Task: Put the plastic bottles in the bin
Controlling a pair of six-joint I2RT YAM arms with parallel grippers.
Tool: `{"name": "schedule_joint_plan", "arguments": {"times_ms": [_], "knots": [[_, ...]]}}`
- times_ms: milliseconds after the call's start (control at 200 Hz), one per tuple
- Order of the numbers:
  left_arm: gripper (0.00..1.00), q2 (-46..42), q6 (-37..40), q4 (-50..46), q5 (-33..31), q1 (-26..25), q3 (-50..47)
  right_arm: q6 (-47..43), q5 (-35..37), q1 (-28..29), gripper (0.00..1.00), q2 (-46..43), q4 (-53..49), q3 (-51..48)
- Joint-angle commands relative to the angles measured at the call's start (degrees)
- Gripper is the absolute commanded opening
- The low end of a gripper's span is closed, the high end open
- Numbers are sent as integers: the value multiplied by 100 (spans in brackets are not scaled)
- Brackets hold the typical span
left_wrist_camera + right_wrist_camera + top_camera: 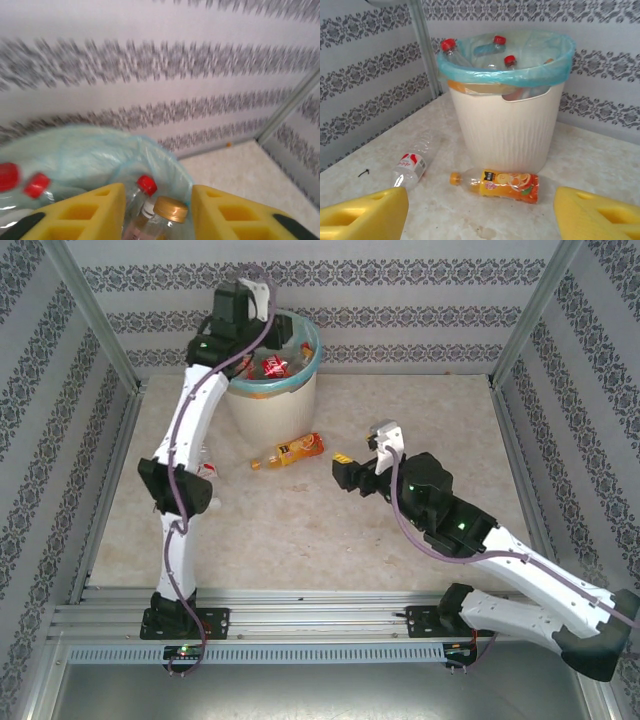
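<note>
Right wrist: right fingers (365, 215) spread; clear bottle (410, 169) near bin (505, 130). Left wrist: left fingers (85, 215) spread; gold-capped bottle (170, 210).

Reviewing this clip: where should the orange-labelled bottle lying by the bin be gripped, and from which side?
Probably its labelled middle, from above, the right tool turned to straddle its width: the orange-labelled bottle lies on its side before the bin.
</note>
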Motion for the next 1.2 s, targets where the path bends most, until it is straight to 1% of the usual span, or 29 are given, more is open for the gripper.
{"name": "schedule_joint_plan", "arguments": {"times_ms": [0, 45, 135, 220, 315, 330, 420, 475, 590, 739, 869, 964, 1049, 1194], "knots": [[47, -1525, 123, 181, -873, -53, -956, 173, -161, 180, 76, 604, -260, 666], [51, -2186, 235, 376, -1204, -42, -1845, 186, -78, 346, 76, 1000, -338, 964], [56, -3616, 378, 893, -2080, -2, -3874, 243, 63, 697, 77, 1939, -500, 1653], [58, -4812, 420, 1047, -2883, 78, -5304, 476, 118, 911, 80, 2937, -680, 2381], [58, -6013, 383, 1062, -3517, 98, -6615, 700, 86, 1054, 81, 3955, -746, 3104], [58, -6182, 366, 1022, -3599, 95, -6759, 736, 58, 1076, 81, 4218, -775, 3283], [60, -7032, 290, 684, -4028, 109, -7551, 933, -44, 1154, 82, 5081, -858, 3998], [61, -7479, 200, 490, -4293, 108, -7934, 1050, -51, 1184, 83, 5600, -964, 4565], [61, -8272, 86, 257, -4527, 119, -8655, 1243, -131, 1181, 85, 6535, -940, 5214], [62, -8899, 151, 105, -4840, 116, -9174, 1437, -135, 1176, 86, 7528, -1063, 6004], [62, -9173, 165, 223, -4809, 116, -9416, 1347, 131, 1167, 87, 8146, -1223, 6539], [63, -9257, 32, 329, -4687, 112, -9554, 1292, 303, 1152, 87, 8513, -1403, 6973], [62, -9277, -57, 424, -4501, 116, -9677, 1267, 270, 1125, 88, 8802, -1574, 7346], [62, -9277, -123, 490, -4431, 117, -9829, 1287, 219, 1106, 88, 9150, -1755, 7829]]}}
